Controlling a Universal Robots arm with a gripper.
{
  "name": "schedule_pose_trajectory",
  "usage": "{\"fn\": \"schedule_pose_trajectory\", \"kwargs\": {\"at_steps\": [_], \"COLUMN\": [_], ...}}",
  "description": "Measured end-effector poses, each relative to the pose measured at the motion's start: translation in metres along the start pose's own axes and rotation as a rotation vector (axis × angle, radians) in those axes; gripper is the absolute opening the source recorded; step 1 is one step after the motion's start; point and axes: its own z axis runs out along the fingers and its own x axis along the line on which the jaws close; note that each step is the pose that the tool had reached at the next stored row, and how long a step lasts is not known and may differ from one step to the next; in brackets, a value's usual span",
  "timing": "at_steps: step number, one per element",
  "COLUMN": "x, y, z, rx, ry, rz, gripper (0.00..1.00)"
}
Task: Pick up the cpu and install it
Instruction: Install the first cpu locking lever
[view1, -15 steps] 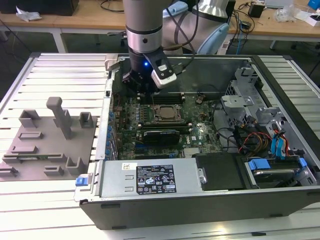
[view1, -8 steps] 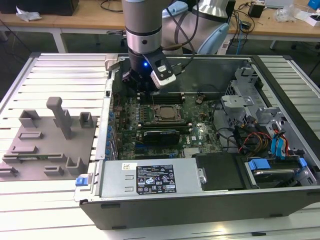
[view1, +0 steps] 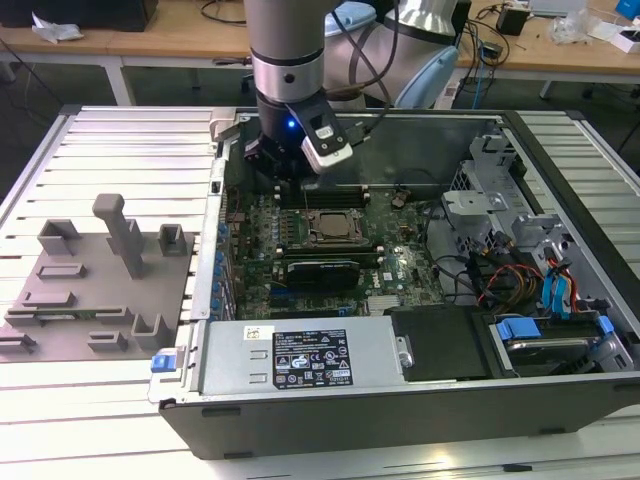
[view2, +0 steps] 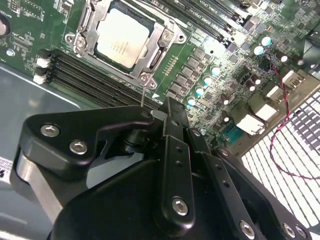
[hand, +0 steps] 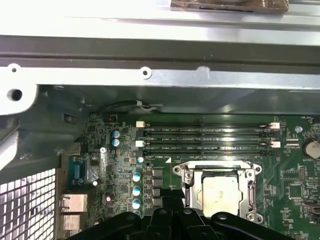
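The small, flat, silvery-grey square cpu (view2: 122, 37) sits inside the dark metal-framed socket (view2: 160, 54) on the green motherboard (view2: 25, 30). The black gripper (view2: 170, 107) hangs just beside it. It is closed, with nothing in it.

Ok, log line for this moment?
cpu: lying in socket | gripper: above motherboard, beside socket, off the cpu | case: open

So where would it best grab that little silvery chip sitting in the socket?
Likely by two opposite rims of the cpu, coming straight down from above. It lies flat in the metal-framed socket, so only its top faces out, and the frame crowds its sides, leaving little room for a sideways approach.
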Motion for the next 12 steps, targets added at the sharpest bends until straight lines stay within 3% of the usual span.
{"fn": "schedule_pose_trajectory", "kwargs": {"at_steps": [2, 3, 4, 8, 12], "x": [-0.0005, -0.0005, -0.0005, -0.0005, -0.0005], "y": [0.0000, 0.0001, 0.0001, 0.0000, 0.0001], "z": [-0.0009, -0.0010, -0.0009, -0.0009, -0.0008], "rx": [-0.0051, -0.0123, -0.0377, -0.1100, -0.1497], "ry": [-0.0002, -0.0001, -0.0003, -0.0009, -0.0013], "rz": [0.000, 0.000, 0.002, 0.006, 0.008], "gripper": [0.11, 0.11, 0.11, 0.11, 0.11]}}
